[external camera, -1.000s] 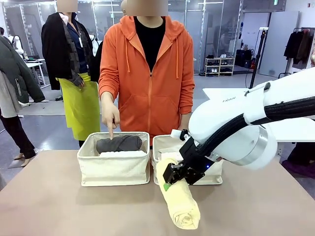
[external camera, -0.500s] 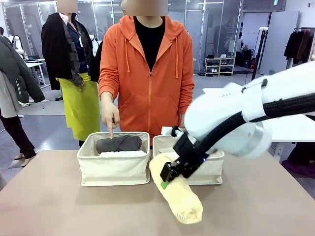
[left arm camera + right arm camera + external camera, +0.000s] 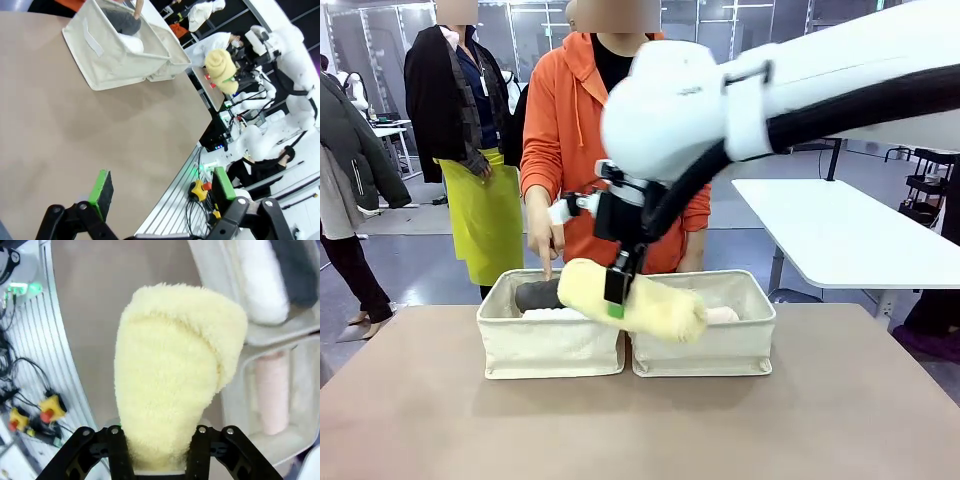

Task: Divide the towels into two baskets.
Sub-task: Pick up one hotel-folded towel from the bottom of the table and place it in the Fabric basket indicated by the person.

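My right gripper (image 3: 617, 288) is shut on the pale yellow towel (image 3: 645, 302) and holds it in the air over the seam between the two cream baskets. The roll lies nearly level, tilting down to the right. In the right wrist view the yellow towel (image 3: 175, 370) rises from between the fingers of the right gripper (image 3: 159, 441). The left basket (image 3: 550, 345) holds the dark grey towel (image 3: 533, 294) and the white towel (image 3: 552, 313). The pale pink towel (image 3: 723, 315) lies in the right basket (image 3: 710, 350). My left gripper (image 3: 162, 187) stands open over the bare table.
A person in an orange hoodie stands behind the baskets, with a hand (image 3: 546, 240) pointing a finger down into the left basket. The brown table (image 3: 470, 420) lies bare in front of the baskets. Another white table (image 3: 830, 225) stands at the back right.
My right gripper has lifted the yellow towel from low in front of the right basket, up and to the left, to above both baskets. The person's hand has stayed put.
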Action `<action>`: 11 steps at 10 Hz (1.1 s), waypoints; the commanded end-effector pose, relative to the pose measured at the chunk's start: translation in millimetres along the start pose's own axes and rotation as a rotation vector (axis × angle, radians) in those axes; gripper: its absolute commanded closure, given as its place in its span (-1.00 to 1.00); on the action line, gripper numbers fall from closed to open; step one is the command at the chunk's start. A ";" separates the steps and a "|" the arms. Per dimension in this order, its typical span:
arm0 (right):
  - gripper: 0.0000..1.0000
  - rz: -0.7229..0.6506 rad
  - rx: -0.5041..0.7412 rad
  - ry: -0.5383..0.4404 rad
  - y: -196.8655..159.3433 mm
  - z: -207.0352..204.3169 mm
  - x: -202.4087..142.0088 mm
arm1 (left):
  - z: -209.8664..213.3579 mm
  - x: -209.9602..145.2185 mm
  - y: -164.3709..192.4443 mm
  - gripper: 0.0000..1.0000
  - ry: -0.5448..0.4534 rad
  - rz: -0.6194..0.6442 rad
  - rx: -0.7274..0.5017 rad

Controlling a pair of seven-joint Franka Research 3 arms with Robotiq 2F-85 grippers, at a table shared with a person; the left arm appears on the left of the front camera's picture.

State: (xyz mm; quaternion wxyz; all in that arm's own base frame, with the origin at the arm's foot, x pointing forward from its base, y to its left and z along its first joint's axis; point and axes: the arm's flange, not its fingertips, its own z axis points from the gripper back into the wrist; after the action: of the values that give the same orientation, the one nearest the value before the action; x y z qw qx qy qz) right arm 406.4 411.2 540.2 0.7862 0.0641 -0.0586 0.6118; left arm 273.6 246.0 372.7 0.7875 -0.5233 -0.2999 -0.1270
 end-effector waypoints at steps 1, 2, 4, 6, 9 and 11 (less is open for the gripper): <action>0.26 0.274 -0.135 0.065 -14.3 -10.3 73.2 | 2.4 1.2 -3.4 -1.00 -0.009 0.009 0.007; 0.26 0.327 -0.156 0.061 -20.1 -21.0 100.6 | 2.4 1.2 -3.4 -1.00 -0.009 0.009 0.007; 0.26 0.433 -0.245 0.049 -43.6 -41.2 148.3 | 2.4 1.2 -3.4 -1.00 -0.009 0.009 0.007; 0.26 0.497 -0.301 0.051 -68.6 -62.5 174.1 | 2.4 1.2 -3.4 -1.00 -0.009 0.009 0.007; 0.26 0.462 -0.311 0.047 -86.5 -86.9 194.9 | 2.4 1.2 -3.4 -1.00 -0.009 0.009 0.007; 0.26 0.451 -0.313 0.041 -93.1 -99.3 201.2 | 2.4 1.2 -3.4 -1.00 -0.009 0.009 0.007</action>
State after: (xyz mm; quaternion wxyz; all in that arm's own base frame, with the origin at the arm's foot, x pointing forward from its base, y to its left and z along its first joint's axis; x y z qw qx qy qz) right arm 536.3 579.7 463.7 0.6317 -0.0795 -0.1513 0.7561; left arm 273.8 245.8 372.7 0.7875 -0.5233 -0.2996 -0.1272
